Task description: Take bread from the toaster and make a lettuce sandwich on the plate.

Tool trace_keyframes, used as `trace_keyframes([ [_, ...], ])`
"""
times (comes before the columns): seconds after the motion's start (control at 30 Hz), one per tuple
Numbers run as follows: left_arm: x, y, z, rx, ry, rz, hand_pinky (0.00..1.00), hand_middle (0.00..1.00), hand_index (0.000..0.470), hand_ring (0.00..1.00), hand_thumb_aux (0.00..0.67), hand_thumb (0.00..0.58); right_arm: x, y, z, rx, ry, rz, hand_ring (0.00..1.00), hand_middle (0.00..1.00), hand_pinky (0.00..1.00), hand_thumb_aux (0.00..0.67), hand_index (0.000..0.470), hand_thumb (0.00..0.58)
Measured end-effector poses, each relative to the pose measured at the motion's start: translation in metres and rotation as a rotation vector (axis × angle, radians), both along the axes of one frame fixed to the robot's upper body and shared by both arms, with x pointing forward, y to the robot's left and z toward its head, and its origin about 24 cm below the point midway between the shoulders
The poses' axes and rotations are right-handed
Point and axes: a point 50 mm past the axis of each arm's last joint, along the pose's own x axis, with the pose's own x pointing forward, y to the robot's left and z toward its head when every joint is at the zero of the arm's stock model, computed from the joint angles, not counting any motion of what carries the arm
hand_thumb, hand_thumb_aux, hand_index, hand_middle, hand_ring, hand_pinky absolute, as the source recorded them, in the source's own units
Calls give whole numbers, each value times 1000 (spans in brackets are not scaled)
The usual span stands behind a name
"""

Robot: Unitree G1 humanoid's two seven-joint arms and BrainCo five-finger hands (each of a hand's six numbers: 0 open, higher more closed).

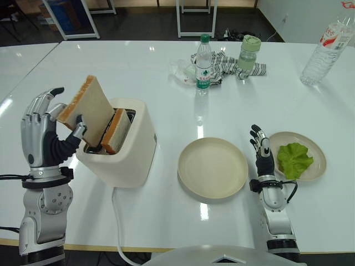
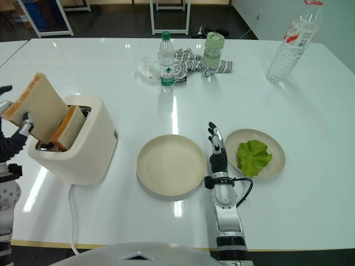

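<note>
Near the left edge of the glossy white table [image 1: 138, 72], the left hand [image 1: 44, 127] is clamped on one bread slice [image 1: 89, 108], tilted, its lower end at the slot of one cream, round-cornered toaster [image 1: 130, 149]; a second slice [image 1: 116, 130] leans in the slot. Rightward lie two round beige plates: a centre plate [image 1: 212, 167] and a right plate [image 1: 302, 138] carrying one crinkled lettuce leaf [image 1: 294, 159]. Between them rests the right hand [image 1: 262, 152], fingers straight, holding nothing. Farther back stand two clear plastic bottles [image 1: 203, 62] [image 1: 327, 47], a green-lidded jar [image 1: 249, 52] and a striped cloth [image 1: 222, 64]; dark floor lies beyond.

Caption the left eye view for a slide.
Left hand holds a bread slice at the toaster beside a plate.
</note>
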Motion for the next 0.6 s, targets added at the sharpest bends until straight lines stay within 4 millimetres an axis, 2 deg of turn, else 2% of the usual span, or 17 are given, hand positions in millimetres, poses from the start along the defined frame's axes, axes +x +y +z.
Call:
trace_keyframes([
  [0.13,-6,-15,24,3,-163,-127,1000,1000,470,1000,670,580,0,0,0,0,2,-1,0,0,0,0,0,0],
  [0.27,-4,-66,48,-41,-354,-433,1000,1000,470,1000,670,580,0,0,-1,0,6,0,0,0,0,0,0,0],
  [0.33,2,-87,54,-111,-392,-541,1000,1000,470,1000,670,580,0,0,-1,0,8,2,0,0,0,0,0,0],
  [0.43,14,-125,50,-304,-351,-733,1000,1000,470,1000,670,580,0,-2,-1,-9,9,7,0,0,0,0,0,0],
  [0.6,26,-178,23,-578,-90,-982,1000,1000,470,1000,670,580,0,-9,1,-16,3,-15,0,0,0,0,0,0],
])
